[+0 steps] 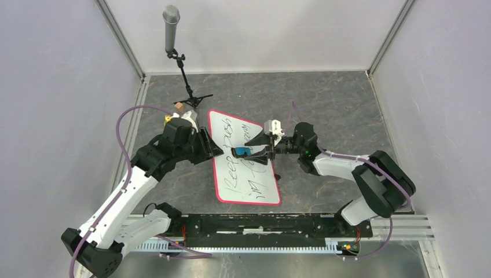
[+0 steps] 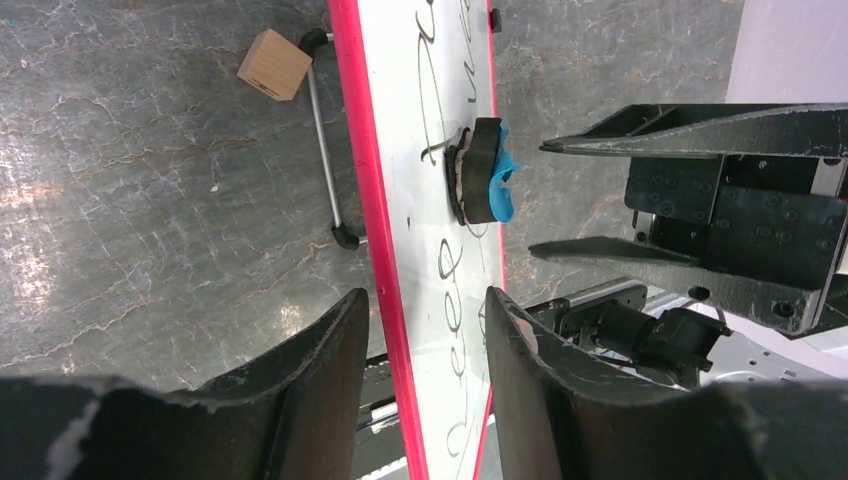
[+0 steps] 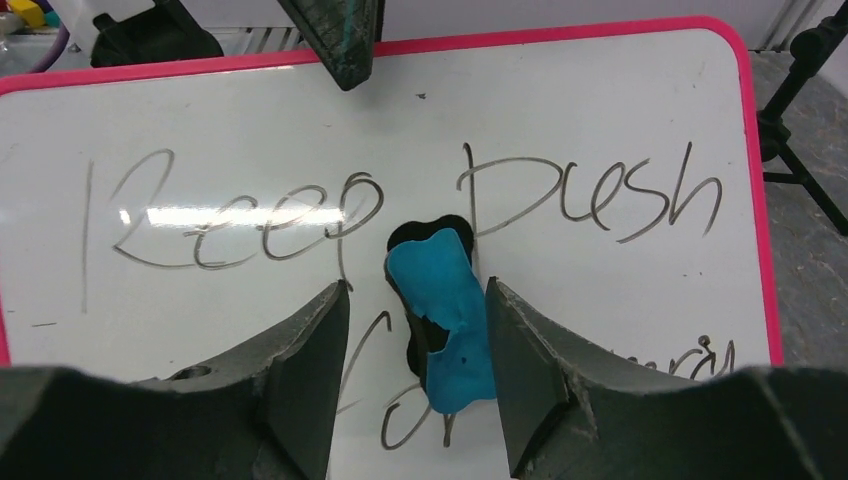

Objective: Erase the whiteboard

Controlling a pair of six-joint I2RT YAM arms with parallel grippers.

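Observation:
The whiteboard [image 1: 250, 180], white with a pink-red rim and black handwriting, stands propped at a tilt mid-table. It also shows in the left wrist view [image 2: 440, 90] and the right wrist view [image 3: 250, 110]. A small blue and black eraser [image 1: 242, 152] rests on its writing [image 3: 440, 300] [image 2: 485, 185]. My right gripper [image 1: 256, 149] [image 3: 415, 285] is open, with the eraser between its fingers. The right finger is against the eraser and the left finger is apart from it. My left gripper [image 1: 213, 149] [image 2: 425, 292] is open and straddles the board's left rim.
A microphone [image 1: 171, 29] on a black tripod stands at the back left, one leg [image 2: 325, 150] close to the board's rim. A wooden block [image 1: 179, 106] [image 2: 273, 64] lies beside it. Grey walls enclose three sides. The base rail [image 1: 260, 226] runs along the near edge.

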